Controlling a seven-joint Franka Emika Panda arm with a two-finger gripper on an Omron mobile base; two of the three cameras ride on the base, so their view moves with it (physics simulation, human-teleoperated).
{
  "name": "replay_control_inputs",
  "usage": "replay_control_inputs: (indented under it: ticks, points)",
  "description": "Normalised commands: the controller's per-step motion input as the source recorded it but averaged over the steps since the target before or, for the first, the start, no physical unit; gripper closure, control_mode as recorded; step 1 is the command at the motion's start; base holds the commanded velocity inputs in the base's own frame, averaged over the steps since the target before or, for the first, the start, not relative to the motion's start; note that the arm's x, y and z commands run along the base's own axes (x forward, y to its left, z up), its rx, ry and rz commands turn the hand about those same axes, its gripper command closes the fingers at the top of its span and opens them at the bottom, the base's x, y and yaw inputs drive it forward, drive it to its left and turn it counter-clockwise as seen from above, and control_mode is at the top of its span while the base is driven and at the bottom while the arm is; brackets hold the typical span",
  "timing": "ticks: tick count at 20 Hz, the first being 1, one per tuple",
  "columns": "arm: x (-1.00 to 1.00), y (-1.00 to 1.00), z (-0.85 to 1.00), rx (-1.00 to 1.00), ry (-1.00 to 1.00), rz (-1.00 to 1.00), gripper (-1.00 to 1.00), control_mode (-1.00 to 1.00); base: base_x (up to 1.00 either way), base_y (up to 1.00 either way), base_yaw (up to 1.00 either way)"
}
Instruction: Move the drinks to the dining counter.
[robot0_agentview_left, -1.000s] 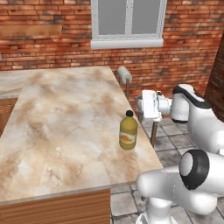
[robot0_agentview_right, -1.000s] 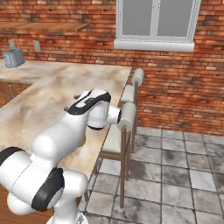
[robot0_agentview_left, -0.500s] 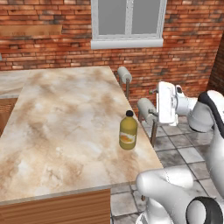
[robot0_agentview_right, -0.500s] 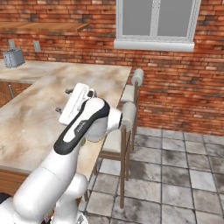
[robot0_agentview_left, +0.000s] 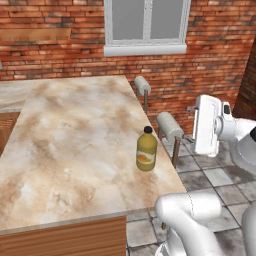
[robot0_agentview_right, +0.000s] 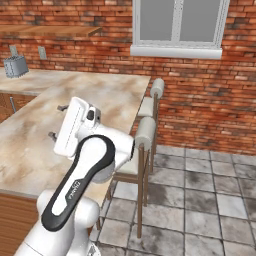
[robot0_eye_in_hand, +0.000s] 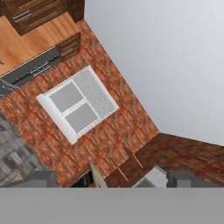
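The yellow juice bottle (robot0_agentview_left: 146, 150) with its black cap stands upright on the big brown stone counter (robot0_agentview_left: 65, 140), close to the counter's right edge. Two stools (robot0_agentview_left: 169, 127) with round grey cushions are tucked in along that same edge, just beside the bottle. The robot's white hand (robot0_agentview_left: 206, 125) is off to the right of the counter, out over the tiled floor (robot0_agentview_left: 212, 175) and well away from the bottle. The gripper (robot0_agentview_right: 56, 121) is wide open and nothing is in it. In the hand view the camera looks at a red brick wall (robot0_eye_in_hand: 113, 140) with a white window (robot0_eye_in_hand: 76, 105). A small grey toaster (robot0_agentview_right: 15, 65) sits far back on the other counter by the wall.
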Motion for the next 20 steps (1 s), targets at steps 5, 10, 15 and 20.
replay_control_inputs:
  ticks: [5,10,15,20]
  points:
    - [-0.59,0.00,0.00,0.00,-0.09,0.00,-1.00,-1.00,0.00,0.00,0.00]
    - [-0.21,0.00,0.00,0.00,0.00,0.00,-1.00,-1.00,0.00,0.00,0.00]
    - [-0.01,0.00,0.00,0.00,0.00,0.00,-1.00,1.00,0.00,0.00,0.00]
    - [0.00,0.00,0.00,0.00,0.00,0.00,-1.00,1.00,-0.03,0.00,0.01]
